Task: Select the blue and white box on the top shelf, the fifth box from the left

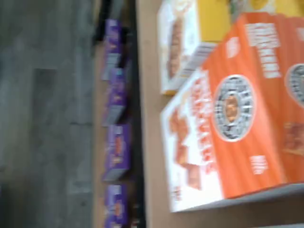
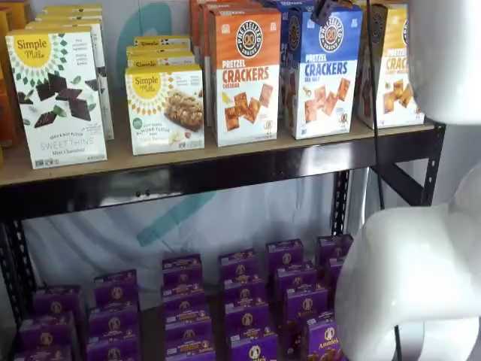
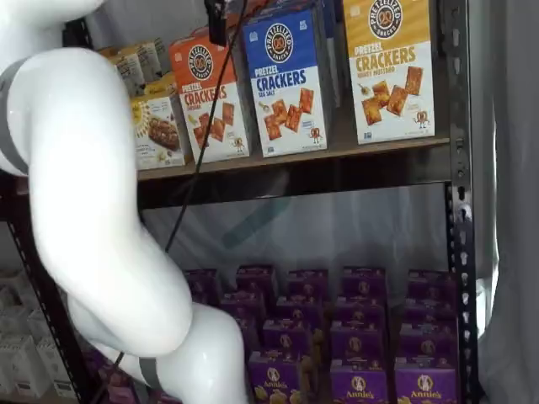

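The blue and white box (image 2: 322, 71) stands upright on the top shelf (image 2: 188, 162), its front facing out in both shelf views. Just to one side of it is an orange-topped cracker box (image 2: 245, 75), with only a narrow gap between the two, and on the other side stands a yellow-topped cracker box (image 2: 392, 68). More boxes stand in rows behind these. Farther along the shelf are a short yellow and white box (image 2: 167, 109) and a taller white box (image 2: 58, 96) with dark squares on its front. Below, the lower level holds many small purple boxes (image 2: 244, 301).

The white arm (image 3: 93, 210) fills much of one side in each shelf view, and a dark cable (image 3: 198, 160) hangs down across the orange-topped box.

The fingers (image 2: 325, 10) show only as a small dark tip at the upper edge, in front of the top of the blue and white box (too little shows to tell whether they are spread or pressed together, or whether they touch the box).

The wrist view is blurred and shows the orange-topped box, the yellow one and the purple boxes.
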Controlling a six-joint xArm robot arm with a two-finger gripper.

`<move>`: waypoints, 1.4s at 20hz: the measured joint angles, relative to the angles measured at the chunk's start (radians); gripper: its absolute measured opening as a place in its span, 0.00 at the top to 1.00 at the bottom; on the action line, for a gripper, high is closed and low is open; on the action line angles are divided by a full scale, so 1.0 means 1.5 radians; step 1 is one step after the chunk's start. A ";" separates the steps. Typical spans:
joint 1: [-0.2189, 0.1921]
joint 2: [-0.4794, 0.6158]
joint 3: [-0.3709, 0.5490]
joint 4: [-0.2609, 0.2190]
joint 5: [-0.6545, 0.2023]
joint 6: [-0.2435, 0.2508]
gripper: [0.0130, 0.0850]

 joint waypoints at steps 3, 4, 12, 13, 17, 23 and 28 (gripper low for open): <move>0.016 -0.006 0.024 -0.021 -0.073 -0.003 0.00; 0.020 -0.001 0.026 -0.030 -0.088 -0.007 0.00; 0.005 0.104 -0.055 -0.066 -0.084 -0.044 0.00; 0.004 0.117 -0.068 -0.073 -0.076 -0.047 0.00; 0.006 0.150 -0.097 -0.094 -0.059 -0.053 0.00; 0.019 0.185 -0.129 -0.130 -0.032 -0.053 0.00; 0.033 0.227 -0.183 -0.168 0.042 -0.047 0.00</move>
